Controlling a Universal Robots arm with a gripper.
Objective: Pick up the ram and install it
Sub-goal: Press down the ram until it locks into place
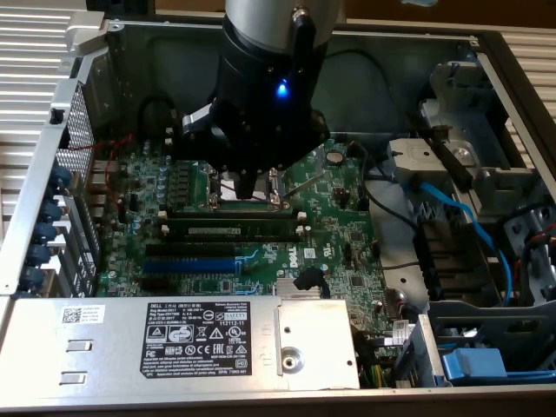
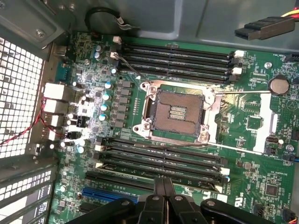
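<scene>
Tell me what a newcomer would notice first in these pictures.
The big black robot arm with its blue light hangs over the middle of the green motherboard, its gripper shut above the black memory slots. A long green ram stick with a white label strip sits in a slot just below the open silver processor socket. A grey labelled power supply box fills the case's near edge.

Green motherboard (image 2: 252, 154) w/ black mem slots (image 2: 175, 58), blue exp slot (image 1: 189, 265), green ram (image 1: 234, 229), white label.
</scene>
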